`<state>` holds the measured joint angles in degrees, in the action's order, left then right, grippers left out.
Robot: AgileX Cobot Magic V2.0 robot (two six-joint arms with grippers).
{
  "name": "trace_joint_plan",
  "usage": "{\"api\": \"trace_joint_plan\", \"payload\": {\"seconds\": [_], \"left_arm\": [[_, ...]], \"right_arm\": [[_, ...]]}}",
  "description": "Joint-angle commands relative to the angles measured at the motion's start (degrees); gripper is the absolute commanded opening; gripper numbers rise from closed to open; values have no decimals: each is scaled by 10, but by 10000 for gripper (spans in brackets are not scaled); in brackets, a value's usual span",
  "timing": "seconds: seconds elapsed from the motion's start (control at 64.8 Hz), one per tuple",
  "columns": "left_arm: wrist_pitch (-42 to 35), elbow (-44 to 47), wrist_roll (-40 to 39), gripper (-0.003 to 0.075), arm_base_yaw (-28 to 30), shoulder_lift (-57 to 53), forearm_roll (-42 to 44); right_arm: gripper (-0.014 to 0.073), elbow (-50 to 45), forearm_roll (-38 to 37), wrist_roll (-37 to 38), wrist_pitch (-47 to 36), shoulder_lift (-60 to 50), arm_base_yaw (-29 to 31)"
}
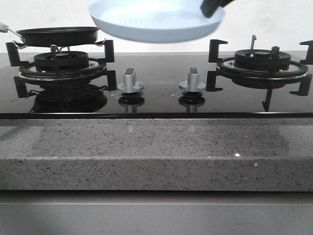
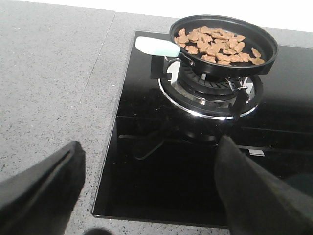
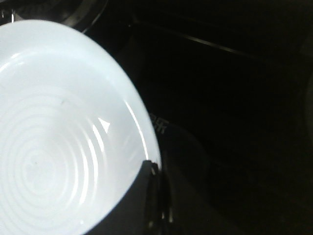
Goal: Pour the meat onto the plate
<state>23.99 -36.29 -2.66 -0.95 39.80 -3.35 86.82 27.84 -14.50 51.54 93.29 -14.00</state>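
Our right hand [image 1: 211,7] is clamped on the rim of the plate [image 1: 156,22], holding it in the air above the middle of the gas hob [image 1: 156,93]; in the right wrist view the pale, ringed inside of the plate [image 3: 63,147] shows no food. Our left hand [image 2: 146,191] has its two dark fingers [image 2: 254,196] spread well apart, gripping nothing, over the hob's near left corner and the speckled desk [image 2: 49,83]. The meat [image 2: 215,45] lies heaped in the black frying pan [image 2: 224,41], which sits on the left burner [image 1: 61,63]. Two silver knobs [image 1: 130,81] stand between the burners.
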Motion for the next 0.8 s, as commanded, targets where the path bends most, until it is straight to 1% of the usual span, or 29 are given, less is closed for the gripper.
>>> {"api": "trace_joint_plan", "payload": {"seconds": [0.0, 0.123, 0.309, 0.478, 0.617, 0.71, 0.787], "left_arm": [[-45, -21, -1, 545, 0, 3, -3], [-45, -21, -1, 545, 0, 3, -4], [-45, -21, -1, 545, 0, 3, -4], [-45, -21, -1, 545, 0, 3, -4], [-41, -21, -1, 547, 0, 3, -4], [-30, -33, -1, 566, 0, 8, -4], [-6, -57, -1, 610, 0, 27, -4]], "right_arm": [[-71, -43, 38, -25, -54, -56, 1], [-71, -105, 50, -38, -80, -72, 1], [-71, -153, 52, -38, -108, -71, 1], [-71, -157, 52, -38, -118, -70, 1], [-71, -157, 52, -38, -110, -70, 1], [-71, -157, 52, -38, -108, -70, 1], [-71, -157, 52, -38, -108, -70, 1]]}}
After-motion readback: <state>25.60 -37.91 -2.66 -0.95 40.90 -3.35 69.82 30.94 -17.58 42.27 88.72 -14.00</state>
